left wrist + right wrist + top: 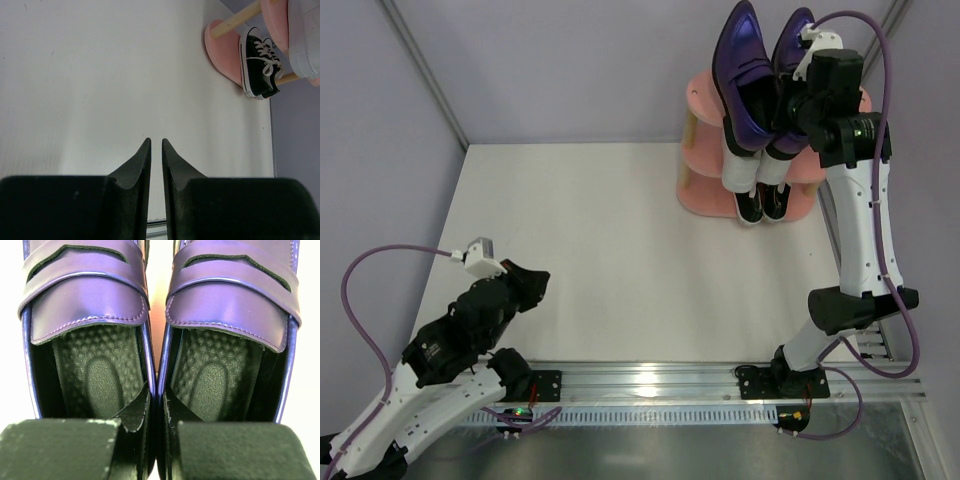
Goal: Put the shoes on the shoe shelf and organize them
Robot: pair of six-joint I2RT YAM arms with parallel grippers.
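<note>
Two purple loafers (752, 70) hang as a pair from our right tool (156, 390), one finger inside each shoe, pinching the touching inner walls together. Their long axes run straight away from the tool, toes toward the far side, above the top board of the shoe shelf (698, 98); we cannot tell whether the soles touch it. Our left tool (156, 145), closed on nothing, sits well apart over the tabletop (620, 230).
</note>
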